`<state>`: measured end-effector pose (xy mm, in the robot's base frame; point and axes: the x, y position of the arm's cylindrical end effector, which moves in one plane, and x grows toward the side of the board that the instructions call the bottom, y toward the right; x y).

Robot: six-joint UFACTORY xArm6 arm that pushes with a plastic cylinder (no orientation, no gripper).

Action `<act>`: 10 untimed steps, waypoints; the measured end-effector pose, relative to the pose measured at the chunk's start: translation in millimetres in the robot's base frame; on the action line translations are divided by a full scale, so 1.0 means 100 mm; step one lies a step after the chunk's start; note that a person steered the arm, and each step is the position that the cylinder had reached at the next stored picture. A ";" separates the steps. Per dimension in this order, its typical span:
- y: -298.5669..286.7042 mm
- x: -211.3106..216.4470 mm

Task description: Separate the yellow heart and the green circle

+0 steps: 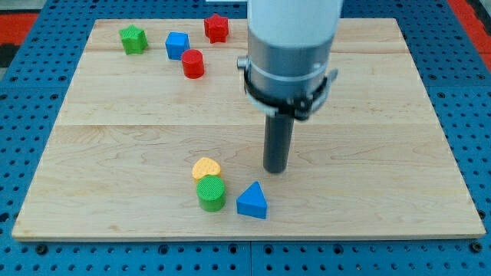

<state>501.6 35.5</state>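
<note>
Tip: my tip (276,169) rested on the board (383,153) a little toward the bottom edge from its middle, apart from every block; it was a bare rod with nothing that opens or closes, and it had hold of nothing.
Yellow heart: the yellow heart (205,168) lay near the bottom edge, left of centre, to the view's left of the tip.
Green circle: the green circle (211,193) sat just below the heart, toward the bottom edge; the two looked to be touching, though the angle left a thin gap possible.
Neighbour: a blue triangle (252,201) stood just right of the green circle, below the tip.
Far blocks: a green star (133,39), a blue cube (177,45), a red cylinder (192,64) and a red star (216,27) clustered toward the top-left corner, well apart from the pair.
Handling: both task blocks looked small, light, rigid and free to slide on smooth wood; a push off-centre would likely spin them.
Contact: the heart's right flank, pushed toward the left edge, seemed the cleanest place to bear on.
Progress: the pair was not yet parted.
</note>
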 end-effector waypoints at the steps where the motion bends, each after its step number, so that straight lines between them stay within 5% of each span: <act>1: -0.45 -0.23; 3: -2.01 -0.50; 7: -1.72 0.54; 10: -1.41 0.43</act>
<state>544.9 -105.8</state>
